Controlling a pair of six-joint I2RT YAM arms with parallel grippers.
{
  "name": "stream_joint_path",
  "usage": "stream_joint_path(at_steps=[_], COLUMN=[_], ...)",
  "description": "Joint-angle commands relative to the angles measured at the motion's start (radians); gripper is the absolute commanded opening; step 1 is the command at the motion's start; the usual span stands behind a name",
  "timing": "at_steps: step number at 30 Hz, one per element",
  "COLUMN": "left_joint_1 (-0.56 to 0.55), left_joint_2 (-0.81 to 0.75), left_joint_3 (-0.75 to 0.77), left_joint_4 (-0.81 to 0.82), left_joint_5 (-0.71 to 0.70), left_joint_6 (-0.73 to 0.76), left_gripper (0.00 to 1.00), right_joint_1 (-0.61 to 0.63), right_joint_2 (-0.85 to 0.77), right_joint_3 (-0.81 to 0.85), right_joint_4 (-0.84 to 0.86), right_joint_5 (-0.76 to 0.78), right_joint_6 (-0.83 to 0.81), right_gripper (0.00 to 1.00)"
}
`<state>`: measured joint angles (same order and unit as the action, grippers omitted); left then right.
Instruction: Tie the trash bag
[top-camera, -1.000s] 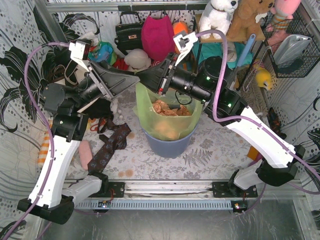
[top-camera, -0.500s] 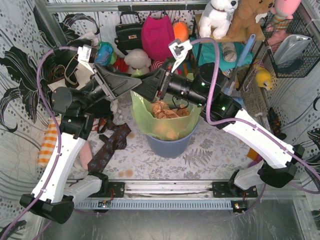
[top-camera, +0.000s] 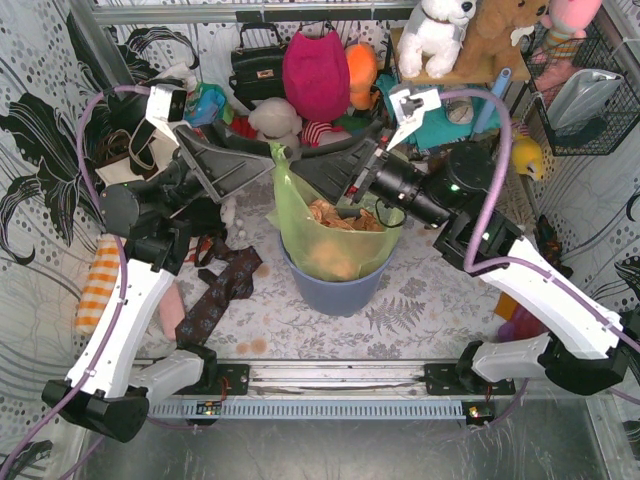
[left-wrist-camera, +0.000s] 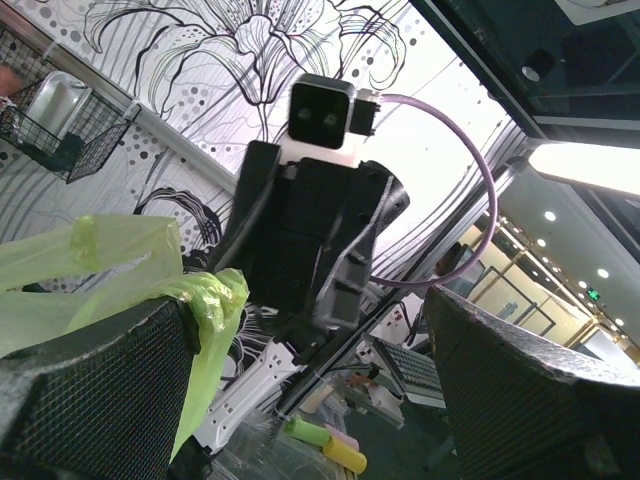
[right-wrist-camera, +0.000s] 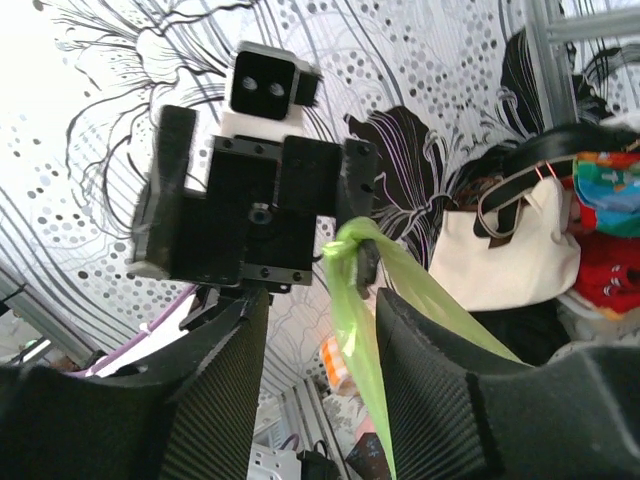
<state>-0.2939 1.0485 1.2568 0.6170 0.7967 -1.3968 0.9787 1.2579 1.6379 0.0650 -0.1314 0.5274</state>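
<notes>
The lime-green trash bag (top-camera: 330, 235) sits in a blue-grey bin (top-camera: 340, 288), with orange-brown paper showing inside. Its left top corner is drawn up into a twisted peak (top-camera: 281, 158) that hangs over one finger of my left gripper (top-camera: 265, 168). In the left wrist view the left gripper (left-wrist-camera: 310, 310) is wide open, with bag plastic (left-wrist-camera: 205, 300) draped over its left finger. My right gripper (top-camera: 318, 182) faces it from the right, open. In the right wrist view a green strand (right-wrist-camera: 352, 300) runs between the open fingers of my right gripper (right-wrist-camera: 320, 300), unclamped.
Plush toys, a pink bag (top-camera: 315, 70) and a black handbag (top-camera: 258, 65) crowd the back. A cream tote (right-wrist-camera: 510, 250) sits at back left. A dark necktie (top-camera: 215, 295) and an orange striped cloth (top-camera: 95, 285) lie left of the bin. A wire basket (top-camera: 585, 100) hangs at right.
The right gripper has drawn back to the right, away from the left one. The bag's left corner now stands up in a peak on the left gripper's finger.
</notes>
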Motion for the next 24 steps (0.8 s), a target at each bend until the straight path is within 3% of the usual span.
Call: stream_joint_path(at_steps=[1, 9, 14, 17, 19, 22, 24], left_joint_1=[-0.005, -0.005, -0.007, -0.007, -0.007, -0.007, -0.006], left_joint_2=[0.000, -0.015, -0.012, -0.012, -0.014, -0.026, -0.036], left_joint_3=[0.017, -0.013, -0.045, -0.052, -0.046, 0.018, 0.120], left_joint_4=[0.093, -0.031, -0.028, -0.031, -0.048, -0.215, -0.488], left_joint_5=[0.019, 0.019, 0.010, 0.010, 0.011, 0.002, -0.049], left_joint_6=[-0.031, 0.059, 0.060, 0.067, 0.078, 0.198, 0.354], left_gripper=[0.97, 0.97, 0.97, 0.97, 0.96, 0.96, 0.96], right_joint_1=[0.001, 0.000, 0.000, 0.001, 0.000, 0.000, 0.001], right_joint_2=[0.042, 0.060, 0.059, 0.049, 0.042, 0.032, 0.026], right_joint_3=[-0.029, -0.055, -0.070, -0.080, -0.083, -0.081, -0.074], right_joint_4=[0.028, 0.059, 0.087, 0.098, 0.097, 0.079, 0.046], right_joint_5=[0.032, 0.036, 0.020, 0.021, 0.027, 0.037, 0.052], right_joint_6=[0.030, 0.025, 0.020, 0.022, 0.018, 0.009, 0.000], right_gripper=[0.45, 0.24, 0.17, 0.03, 0.00, 0.00, 0.00])
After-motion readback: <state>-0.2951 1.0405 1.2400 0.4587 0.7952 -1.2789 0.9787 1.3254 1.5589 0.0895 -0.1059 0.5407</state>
